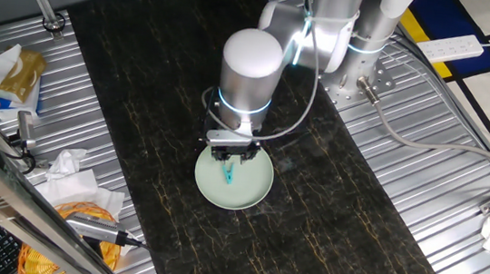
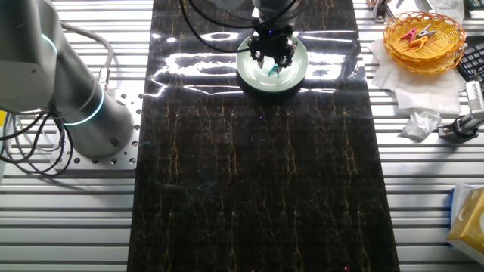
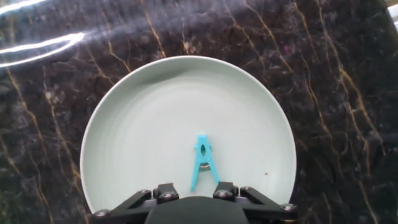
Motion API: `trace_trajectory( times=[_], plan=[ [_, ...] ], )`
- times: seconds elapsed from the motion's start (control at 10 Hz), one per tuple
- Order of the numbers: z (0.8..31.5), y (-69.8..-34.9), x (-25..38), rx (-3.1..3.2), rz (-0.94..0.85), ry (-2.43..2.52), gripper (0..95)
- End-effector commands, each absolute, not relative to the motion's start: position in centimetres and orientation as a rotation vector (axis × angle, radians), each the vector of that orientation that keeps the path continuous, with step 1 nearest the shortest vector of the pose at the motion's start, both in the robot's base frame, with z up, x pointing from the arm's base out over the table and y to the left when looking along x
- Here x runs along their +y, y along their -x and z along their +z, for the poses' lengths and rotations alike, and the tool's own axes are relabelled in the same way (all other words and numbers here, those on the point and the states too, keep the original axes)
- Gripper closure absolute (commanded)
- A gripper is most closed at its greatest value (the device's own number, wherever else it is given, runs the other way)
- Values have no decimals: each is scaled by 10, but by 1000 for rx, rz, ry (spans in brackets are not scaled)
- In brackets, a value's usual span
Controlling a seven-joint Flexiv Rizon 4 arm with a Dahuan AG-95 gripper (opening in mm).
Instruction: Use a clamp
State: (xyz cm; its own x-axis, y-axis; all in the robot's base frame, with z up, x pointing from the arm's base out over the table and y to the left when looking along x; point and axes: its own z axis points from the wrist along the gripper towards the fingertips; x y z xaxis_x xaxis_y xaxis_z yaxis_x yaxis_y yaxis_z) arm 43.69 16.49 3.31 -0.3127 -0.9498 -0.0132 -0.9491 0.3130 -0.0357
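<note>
- The clamp (image 3: 202,160) lies flat inside the pale green plate (image 3: 137,112), a little off the plate's middle toward the rim nearest the tool.
- In the hand view its joined end points toward the plate's centre, and its two prongs spread back toward the tool.
- The tool (image 1: 230,156) hangs over the plate, above the clamp; its black base and two separated fingers show at the bottom edge of the hand view.
- From one fixed view the tool seems close to the clamp, but whether it touches I cannot tell.
- The fingers are seen standing apart, so the tool is partly open, not clenched.
- To do this step well, I judge the fingers should come down either side of the prongs, square to them, so that squeezing opens the clamp.
- The plate sits on the dark marbled surface (image 3: 336,81); a hard descent could make the small clamp skid on the smooth glaze.
</note>
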Motion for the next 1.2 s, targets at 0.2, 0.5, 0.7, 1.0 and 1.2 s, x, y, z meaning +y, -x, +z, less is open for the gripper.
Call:
trace_trajectory(
  times=[0.2,0.5,0.7,1.0,1.2],
  plan=[
    [35,-437,166,2520,-26,1834,570],
    [35,-437,166,2553,-48,1935,380],
    [35,-437,166,2569,-43,1913,380],
    [35,-437,166,2519,-94,2009,380],
    [35,-437,166,2452,-127,2032,380]
  ],
)
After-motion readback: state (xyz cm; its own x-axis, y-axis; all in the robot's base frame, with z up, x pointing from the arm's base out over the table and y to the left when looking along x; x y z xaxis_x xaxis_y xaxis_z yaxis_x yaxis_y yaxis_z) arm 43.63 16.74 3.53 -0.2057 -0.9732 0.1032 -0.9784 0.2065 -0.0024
